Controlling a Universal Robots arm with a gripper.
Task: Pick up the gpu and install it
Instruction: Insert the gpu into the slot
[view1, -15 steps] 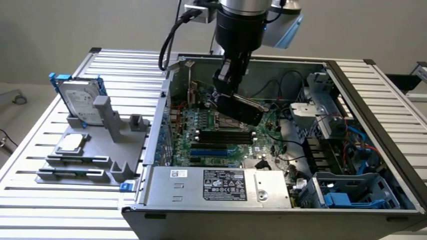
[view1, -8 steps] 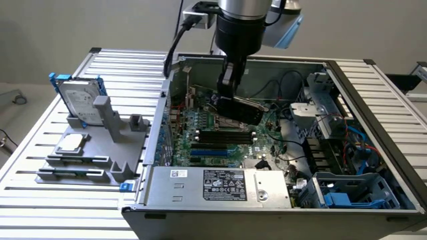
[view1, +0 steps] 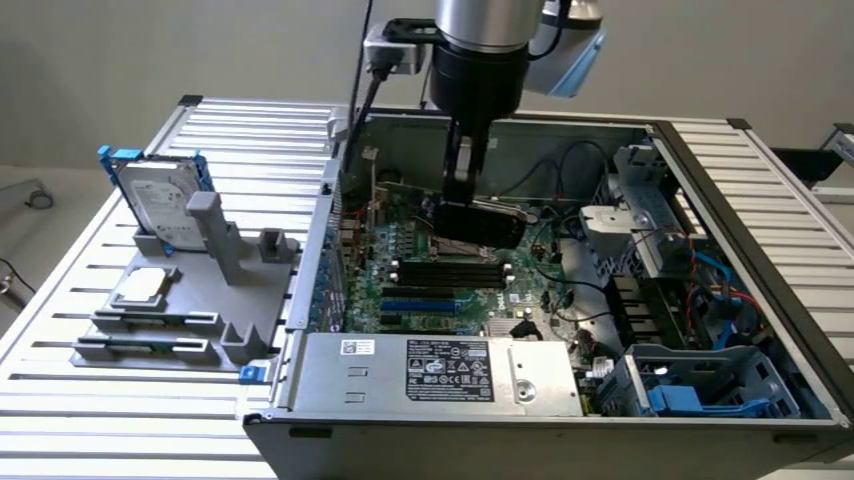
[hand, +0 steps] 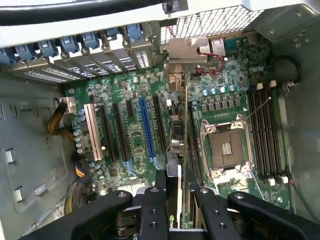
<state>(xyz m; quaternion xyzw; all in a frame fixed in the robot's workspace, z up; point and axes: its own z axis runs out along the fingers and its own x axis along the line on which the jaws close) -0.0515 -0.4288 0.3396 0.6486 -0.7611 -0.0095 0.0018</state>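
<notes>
My gripper (view1: 467, 200) hangs inside the open computer case (view1: 747, 160), its fingers closed part-way on the gpu (view1: 478, 226). I hold the card clear of the table, above the upper middle part of the motherboard (view1: 400, 245) as the exterior view has it. The pick-up is done, by my reading. The step in hand is the install, with the card still held above the board's parts and, as far as I can judge, not seated.

In the wrist view the gpu (hand: 185, 125) runs edge-on away from the gripper (hand: 177, 178), a thin line between the two black fingers (hand: 159, 205). Its metal bracket (hand: 187, 50) is at the far end, close to the row of blue latches (hand: 90, 40) along the case's rear wall. The card lies between the blue expansion slot (hand: 146, 127) and the empty processor socket (hand: 227, 147). Its lower edge does not yet touch a slot.

Seating it, I judge, calls for the card's edge to sit square over one slot and the bracket to meet its rear opening. It also calls for a straight push with no twist, since the socket and the memory slots (hand: 267, 135) lie just beside the path.

On the table at the exterior view's left, the hard drive (view1: 158, 200) and the processor chip (view1: 144, 285) rest in a grey holder (view1: 214, 240), well apart from the work.
</notes>
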